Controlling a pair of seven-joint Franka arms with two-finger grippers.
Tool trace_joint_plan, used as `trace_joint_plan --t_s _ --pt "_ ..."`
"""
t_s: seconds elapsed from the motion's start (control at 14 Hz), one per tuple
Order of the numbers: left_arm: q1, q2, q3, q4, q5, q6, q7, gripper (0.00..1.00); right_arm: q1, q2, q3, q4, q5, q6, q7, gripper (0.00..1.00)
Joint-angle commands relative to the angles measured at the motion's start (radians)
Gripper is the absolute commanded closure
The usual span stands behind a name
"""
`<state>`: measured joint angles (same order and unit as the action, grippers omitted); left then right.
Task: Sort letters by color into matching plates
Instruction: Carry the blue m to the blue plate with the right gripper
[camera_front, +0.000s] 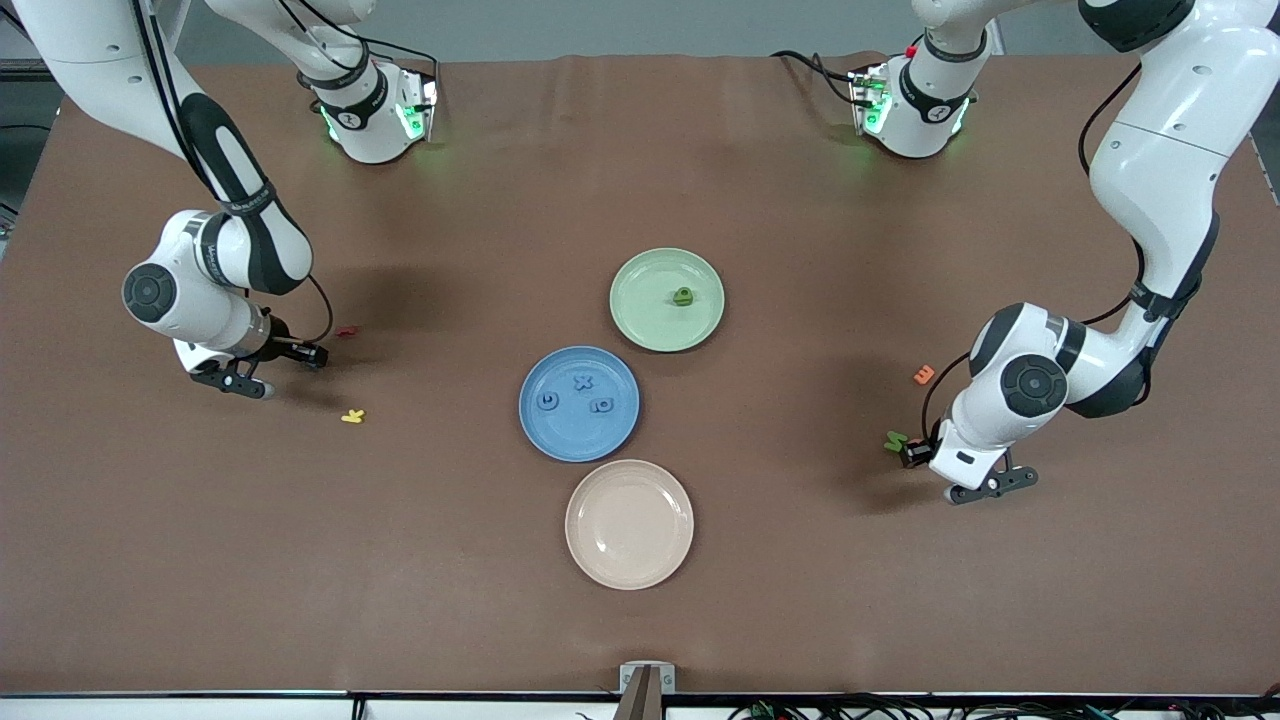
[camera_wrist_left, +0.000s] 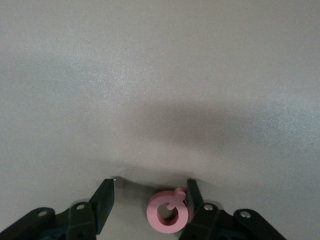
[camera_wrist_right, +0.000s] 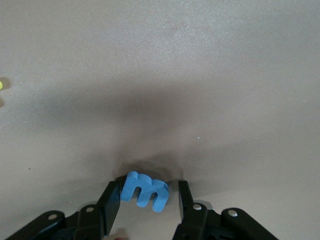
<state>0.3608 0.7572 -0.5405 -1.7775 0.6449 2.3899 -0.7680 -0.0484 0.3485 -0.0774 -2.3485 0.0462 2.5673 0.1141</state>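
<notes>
My right gripper (camera_wrist_right: 148, 186) is down at the table with a blue letter m (camera_wrist_right: 146, 192) between its open fingers. One finger touches the m and a gap shows at the other. In the front view this gripper (camera_front: 240, 382) hides the m. My left gripper (camera_wrist_left: 150, 184) stands open around a pink letter (camera_wrist_left: 169, 212) that leans on one finger. A green letter (camera_front: 895, 441) lies beside the left gripper (camera_front: 990, 484). The blue plate (camera_front: 560, 435) holds three blue letters (camera_front: 583, 381). The green plate (camera_front: 645, 310) holds one green letter (camera_front: 683, 296).
A beige plate (camera_front: 629, 523) sits nearer the front camera than the blue plate. A red letter (camera_front: 346, 331) and a yellow letter (camera_front: 353, 416) lie by the right gripper. An orange letter (camera_front: 923, 375) lies by the left arm.
</notes>
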Motion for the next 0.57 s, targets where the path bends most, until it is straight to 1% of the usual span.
trace_joint_plan --t_s 0.0,0.14,0.21,0.43,0.5 --pt "-0.002 0.007 0.004 0.006 0.022 -0.008 -0.011 0.34 -0.008 -0.006 0.010 -0.015 -0.016 0.016 0.022 0.55" --pt "-0.005 0.008 0.002 0.003 0.015 -0.009 -0.010 0.36 -0.004 -0.003 0.010 -0.015 -0.016 0.031 0.022 0.59" --pt "-0.005 0.008 0.004 0.003 0.013 -0.008 -0.007 0.38 -0.004 0.001 0.010 -0.015 -0.016 0.036 0.022 0.62" --pt "-0.006 0.008 0.002 -0.003 0.013 -0.009 0.003 0.56 -0.004 0.000 0.010 -0.014 -0.017 0.033 0.022 0.76" --pt "-0.006 0.010 0.002 -0.003 0.013 -0.009 0.003 0.62 -0.004 -0.002 0.010 -0.012 -0.016 0.028 0.022 0.78"
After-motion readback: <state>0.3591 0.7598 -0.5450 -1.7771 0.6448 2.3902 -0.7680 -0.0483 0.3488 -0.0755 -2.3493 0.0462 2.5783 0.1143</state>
